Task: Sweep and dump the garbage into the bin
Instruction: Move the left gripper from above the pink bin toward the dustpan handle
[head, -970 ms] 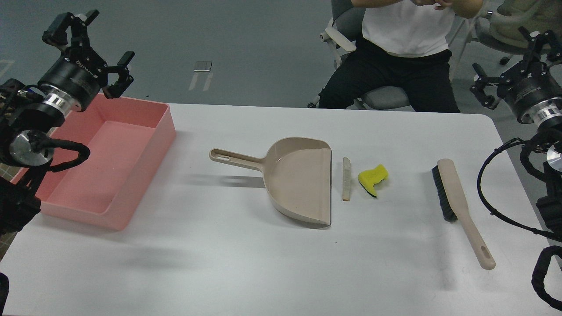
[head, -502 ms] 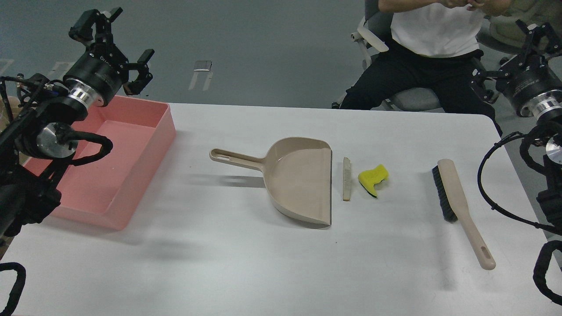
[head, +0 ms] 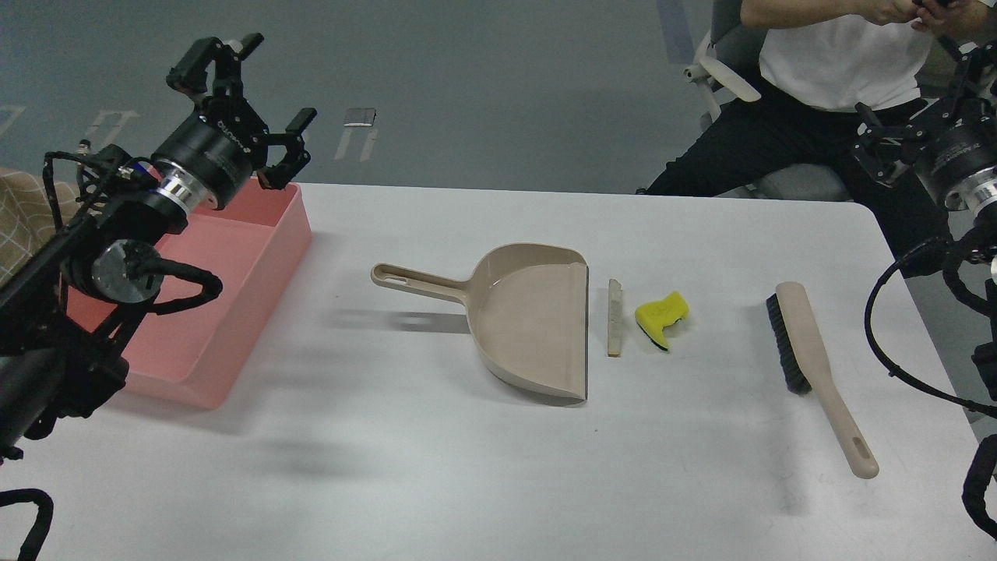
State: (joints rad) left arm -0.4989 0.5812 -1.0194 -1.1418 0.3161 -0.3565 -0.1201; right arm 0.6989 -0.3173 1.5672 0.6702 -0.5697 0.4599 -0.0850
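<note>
- A beige dustpan (head: pixel 523 321) lies flat at the middle of the white table (head: pixel 436 467), handle pointing left.
- A beige brush (head: pixel 818 366) with black bristles lies well right of it, handle toward the near edge.
- A seated person (head: pixel 826 86) in a white shirt is beyond the table's far right corner.

A single head-mounted camera looks forward and down across the white table (head: pixel 389 467) from the robot's own side, near enough that both arms enter at the frame edges. The left claw (head: pixel 248 97) rises at upper left, the right claw (head: pixel 915 105) at upper right; grey floor (head: pixel 483 78) fills the distance beyond them.
</note>
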